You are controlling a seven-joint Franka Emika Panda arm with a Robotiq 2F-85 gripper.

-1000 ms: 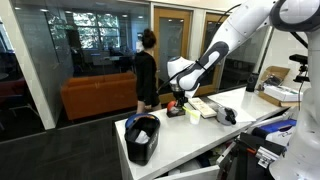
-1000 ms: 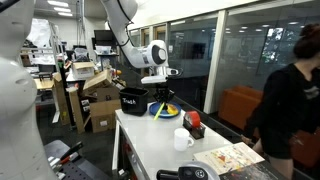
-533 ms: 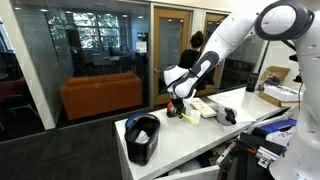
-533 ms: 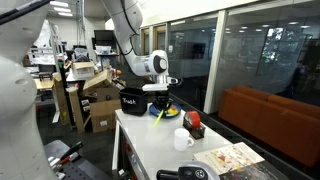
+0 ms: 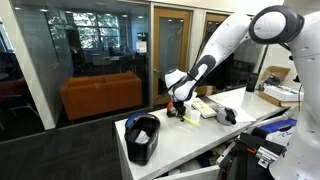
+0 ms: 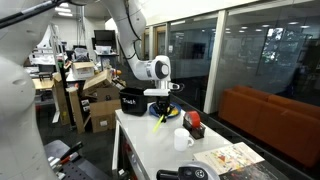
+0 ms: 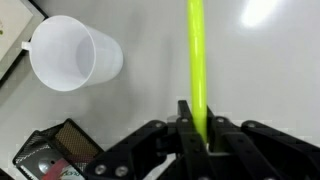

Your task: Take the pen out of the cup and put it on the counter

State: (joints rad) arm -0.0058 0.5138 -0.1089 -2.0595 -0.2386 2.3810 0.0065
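Exterior view, tool: the tool (image 6: 160, 104) hangs over the surface (image 6: 140, 152), pointing down and pinching the pen (image 6: 158, 117).
Exterior view, pen: out of the cup (image 6: 193, 124), slanting down below the fingers; I cannot tell whether its low tip touches the surface.
Exterior view, cup: it stands near the long edge by the glass wall, close to a red object.
Exterior view, bin: a black bin (image 6: 133, 100) stands at the far short edge.
Exterior view, arm: the tool (image 5: 180, 104) is lowered over the middle of the surface (image 5: 200, 136); the black bin (image 5: 142, 138) stands at the near corner; the pen slants down from the fingers.
Wrist view, grip: the tool (image 7: 204, 135) is pressed onto the lower end of the pen (image 7: 197, 60), which runs straight up the picture.
Wrist view, surroundings: the white mug (image 7: 72, 52) stands apart from the pen on bare surface (image 7: 270, 90).
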